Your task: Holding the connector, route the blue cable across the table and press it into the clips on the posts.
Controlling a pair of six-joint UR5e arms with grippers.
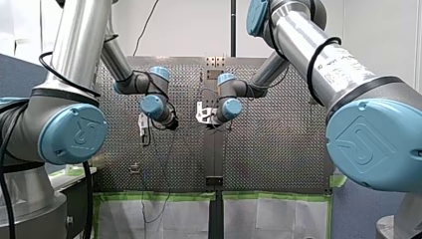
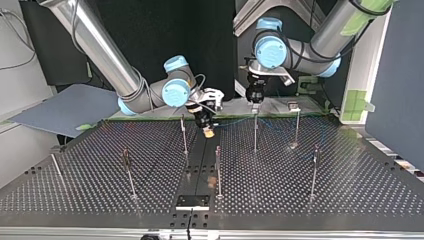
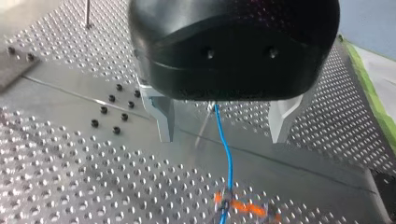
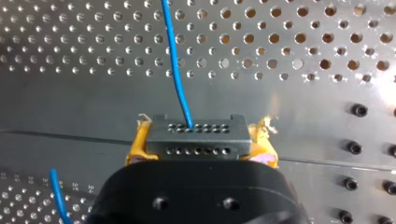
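**A:** Near posts (image 2: 218,170)?

**B:** No cable visible on them. By my judgement, most of the routing remains.

**A:** Grippers?

**B:** The right gripper (image 4: 200,144) is clamped on the connector (image 4: 196,133) over the bench (image 4: 303,107), and the cable (image 4: 176,70) leads off it. The left gripper (image 3: 223,121), farther across, is spread wide. The cable passes loose between its fingers (image 3: 161,116).

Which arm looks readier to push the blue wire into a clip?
Probably left: my left end effector hangs open astride the blue cable by a post. My right end effector grips the connector.
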